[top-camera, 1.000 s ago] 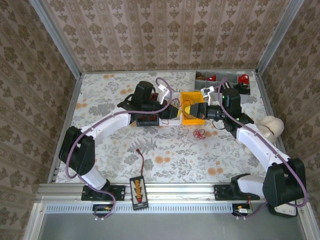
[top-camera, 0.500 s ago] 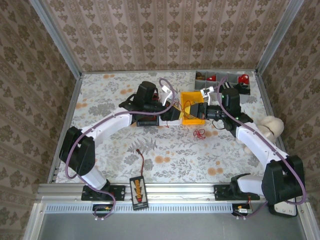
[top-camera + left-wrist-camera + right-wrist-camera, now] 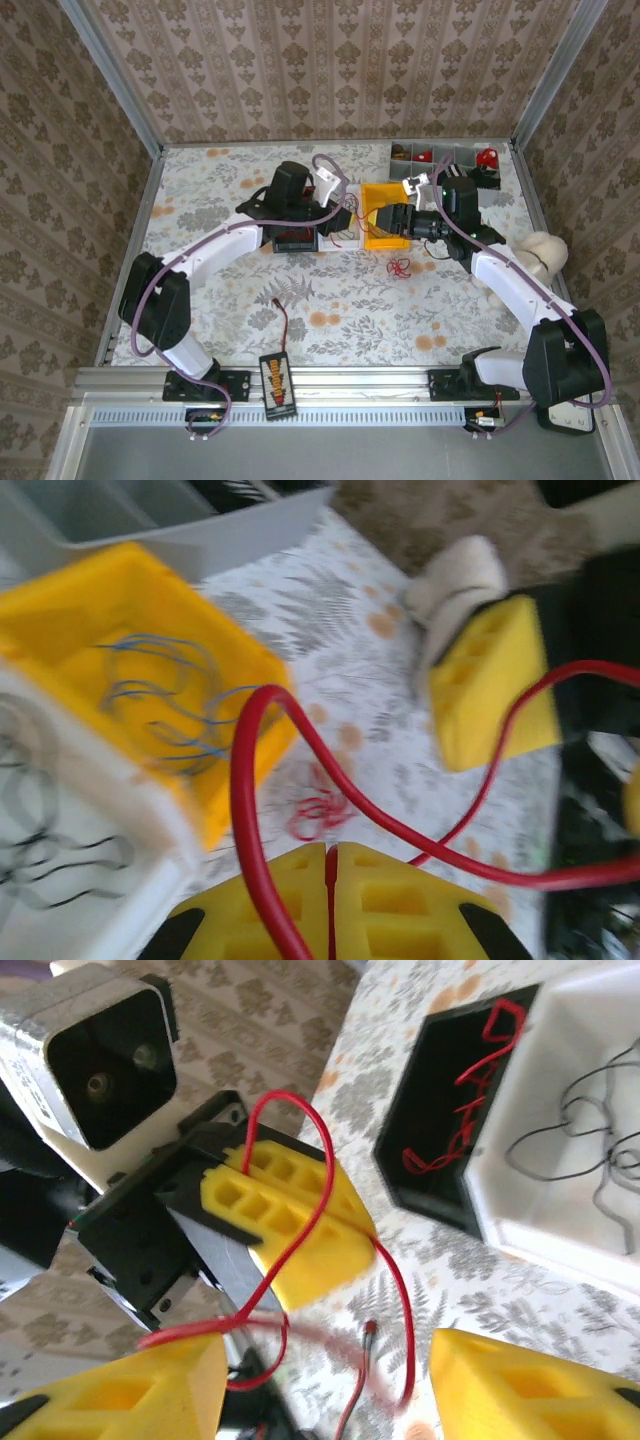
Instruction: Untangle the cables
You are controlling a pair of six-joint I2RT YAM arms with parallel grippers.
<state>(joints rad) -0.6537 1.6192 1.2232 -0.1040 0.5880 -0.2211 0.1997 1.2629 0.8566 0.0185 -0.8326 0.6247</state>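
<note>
Your left gripper (image 3: 329,865) is clenched on a red wire (image 3: 243,780) just left of the yellow bin (image 3: 386,241). The wire's loop runs rightward between the spread jaws of your right gripper (image 3: 330,1350). A red tangle (image 3: 400,267) lies on the desk before the bin.

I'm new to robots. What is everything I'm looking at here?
held wire: one, red, pinched by left gripper
tangle: one, red, on table beside yellow bin
yellow bin: one, holds blue wires
white bin: one, holds dark wires
black bin: one, holds a red wire
grey tray: one, far right corner
orange-black device: one, near edge
table: floral
left gripper: yellow fingers, shut
right gripper: yellow fingers, open
</note>
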